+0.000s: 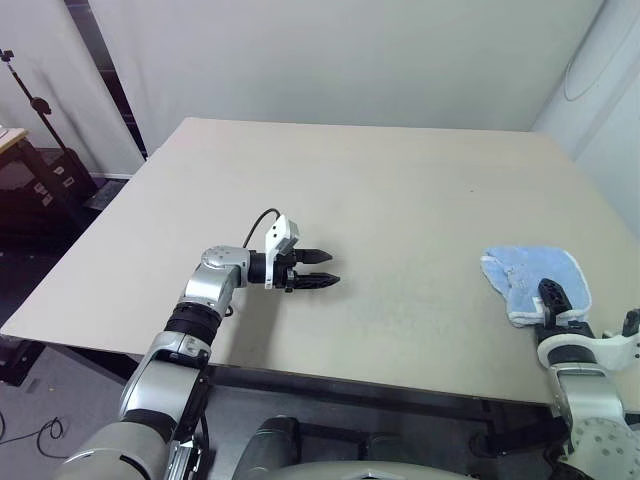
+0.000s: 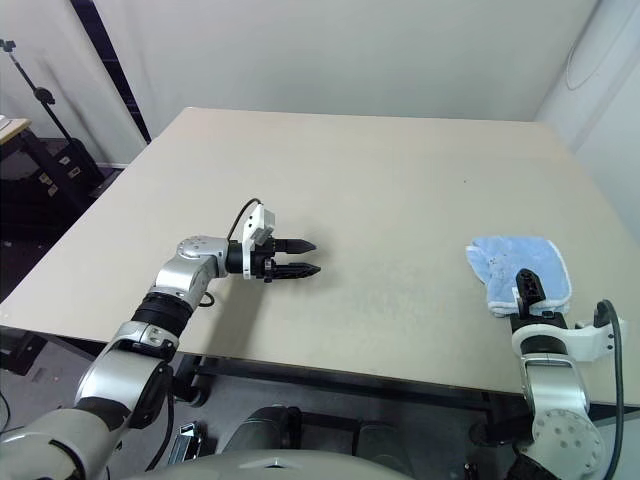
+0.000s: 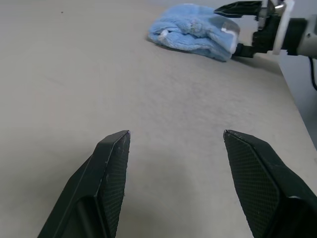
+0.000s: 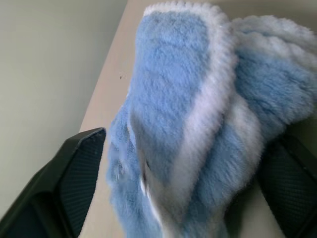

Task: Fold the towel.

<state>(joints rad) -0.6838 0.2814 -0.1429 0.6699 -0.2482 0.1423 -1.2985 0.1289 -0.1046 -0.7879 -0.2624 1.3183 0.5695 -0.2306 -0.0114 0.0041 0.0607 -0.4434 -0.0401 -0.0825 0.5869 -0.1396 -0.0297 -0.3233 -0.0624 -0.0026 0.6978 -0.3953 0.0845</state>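
The soft light-blue terry towel [image 1: 532, 282] lies folded; right gripper [image 4: 183, 198] spread around it, left gripper [image 1: 322, 269] parted; withdrawal likely follows.

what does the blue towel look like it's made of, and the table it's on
Towel: soft terry or plush cloth, judging by its fuzzy light-blue pile and white stitched border. Table: probably a painted or laminated board, matte beige, flat and smooth with a thin edge; the exact material can't be told.

Our left gripper [image 1: 322, 268] points toward three o'clock, fingers parted. Our right gripper [image 2: 560, 300] points toward twelve o'clock, fingers spread wide.
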